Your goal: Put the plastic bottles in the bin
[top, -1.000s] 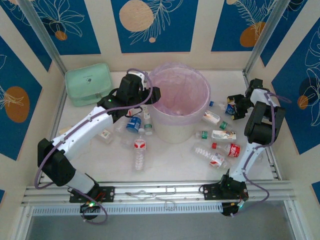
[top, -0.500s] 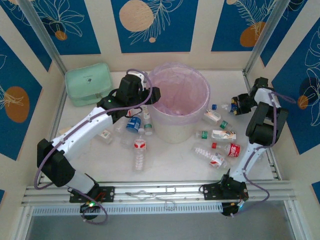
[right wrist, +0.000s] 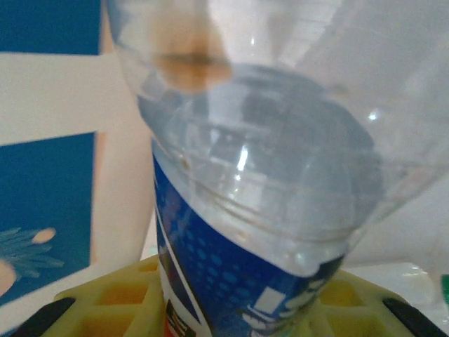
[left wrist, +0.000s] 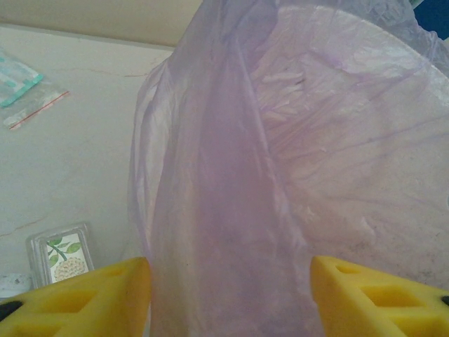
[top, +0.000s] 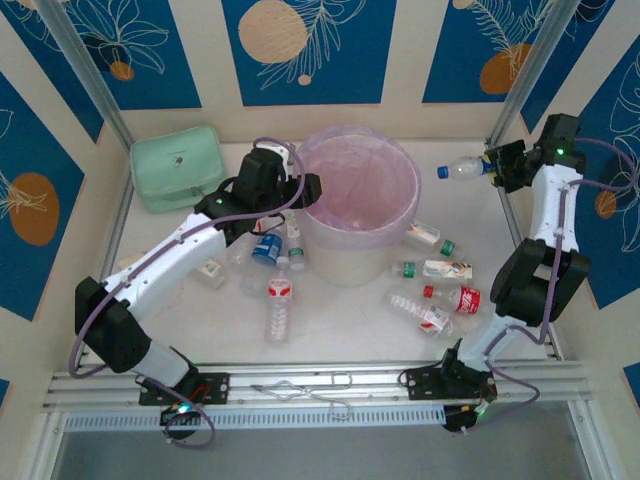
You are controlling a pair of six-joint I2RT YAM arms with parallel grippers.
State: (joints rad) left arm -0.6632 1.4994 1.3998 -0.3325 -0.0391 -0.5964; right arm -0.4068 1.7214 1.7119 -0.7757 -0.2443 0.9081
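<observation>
The white table (top: 340,335) carries the bin (top: 350,245) in the middle, toward the far side, with its pink bag (top: 365,185) folded over the rim and its mouth open upward. The other bottles (top: 440,298) lie on the table on both sides of the bin. The right claw (top: 497,166) pinches one bottle (top: 465,169) near its bottom end. This bottle hangs in the air, about level, to the right of the bin and outside its rim, with the blue cap pointing toward the bin. The left claw (top: 296,190) is spread wide at the left rim, with the bag between its fingers (left wrist: 91,281); I cannot tell if it touches the bag. I think the step in hand is to carry the bottle over the mouth. The arm should bring it well inside the rim before the claw lets go, because a drop near the edge may bounce out or pull the bag. The grip is at one end only, so a slow swing seems safer.
</observation>
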